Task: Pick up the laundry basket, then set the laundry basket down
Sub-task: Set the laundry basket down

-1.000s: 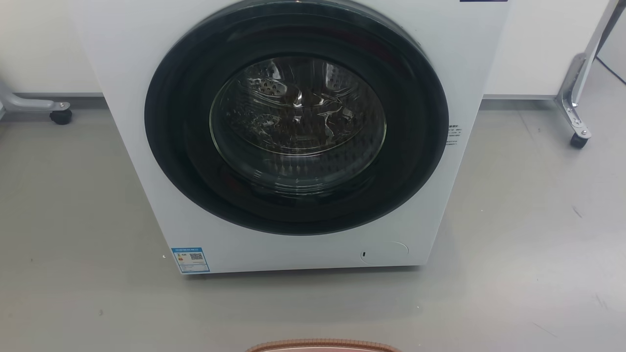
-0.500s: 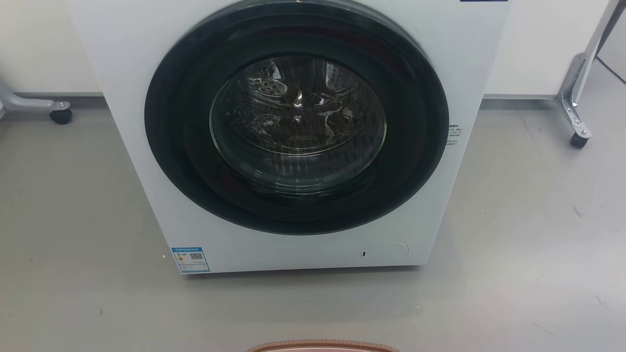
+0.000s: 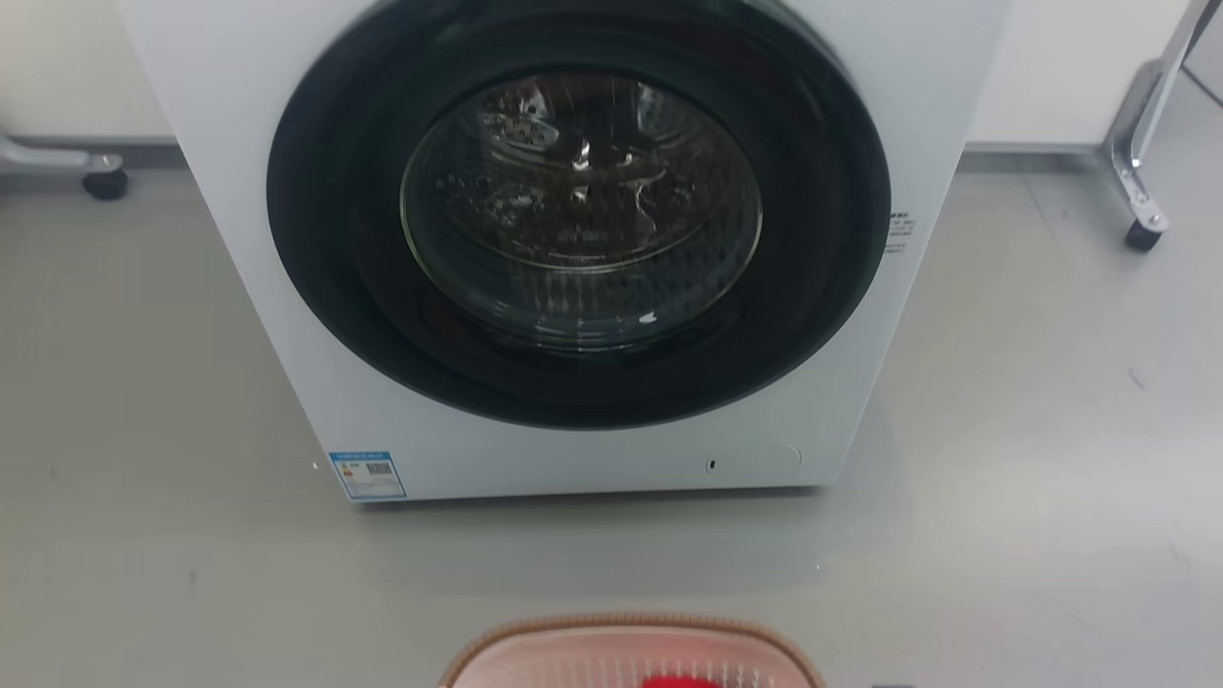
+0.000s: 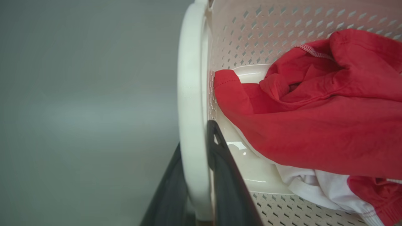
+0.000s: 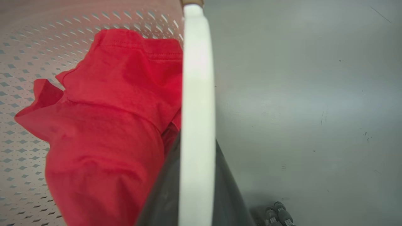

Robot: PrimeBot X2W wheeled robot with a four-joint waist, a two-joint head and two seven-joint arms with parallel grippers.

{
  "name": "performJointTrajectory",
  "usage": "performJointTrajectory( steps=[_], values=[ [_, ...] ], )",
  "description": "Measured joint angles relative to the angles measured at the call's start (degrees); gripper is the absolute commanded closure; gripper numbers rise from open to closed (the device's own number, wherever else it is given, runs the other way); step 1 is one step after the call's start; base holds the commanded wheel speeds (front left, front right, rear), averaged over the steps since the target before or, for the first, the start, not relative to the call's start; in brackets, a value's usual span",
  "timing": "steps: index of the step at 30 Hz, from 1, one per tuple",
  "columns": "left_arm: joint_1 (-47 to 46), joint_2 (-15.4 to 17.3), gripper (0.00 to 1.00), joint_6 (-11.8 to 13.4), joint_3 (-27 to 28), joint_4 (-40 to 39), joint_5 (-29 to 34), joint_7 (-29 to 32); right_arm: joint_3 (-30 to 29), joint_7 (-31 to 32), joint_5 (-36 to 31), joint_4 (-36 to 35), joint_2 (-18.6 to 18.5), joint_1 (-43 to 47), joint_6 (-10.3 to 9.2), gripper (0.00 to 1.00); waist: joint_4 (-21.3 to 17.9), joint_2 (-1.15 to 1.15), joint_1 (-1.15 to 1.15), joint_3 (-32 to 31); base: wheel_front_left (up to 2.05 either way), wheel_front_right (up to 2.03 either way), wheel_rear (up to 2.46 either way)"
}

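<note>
Laundry basket [image 3: 631, 623] handles are pinched by left end effector [image 4: 196, 138], right end effector [image 5: 197, 145].

the washer [image 3: 573, 239] stands on the floor [image 3: 1032, 430] ahead of us. nearer us, apart from it, is the laundry basket [image 3: 631, 625] with clothes [image 4: 314, 119] inside; our left gripper [image 4: 196, 135] straddles one handle [image 4: 191, 78], our right gripper [image 5: 197, 139] the other.

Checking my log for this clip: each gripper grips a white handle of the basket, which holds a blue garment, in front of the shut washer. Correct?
Not quite: the garment is red, not blue, as both wrist views show. The rest holds: the left gripper and right gripper each grip a white handle of the basket before the shut washer.
</note>
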Motion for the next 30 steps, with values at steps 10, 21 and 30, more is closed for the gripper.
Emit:
performJointTrajectory(
  steps=[10, 21, 30],
  values=[
    [-7.6, 0.1, 1.00, 0.0, 1.0, -0.3, 0.0, -1.3, -1.1, -1.5, 0.0, 1.3, 0.0, -8.4, 0.01, 1.00, 0.2, 0.00, 0.00, 5.7, 0.00, 0.00, 0.00],
    [-16.1, 0.9, 1.00, 0.5, 2.1, -1.1, 0.2, -2.4, -1.6, -3.3, -0.7, 2.6, 0.1, -18.3, 0.02, 1.00, 0.7, 0.01, 0.01, 14.0, 0.00, 0.00, 0.00],
    [-22.1, 1.1, 1.00, 0.5, 2.8, -1.5, 0.5, -3.4, -1.7, -4.5, -1.9, 4.2, 0.1, -25.1, 0.03, 1.00, 0.8, 0.01, 0.02, 21.5, 0.00, 0.00, 0.00]
  ],
)
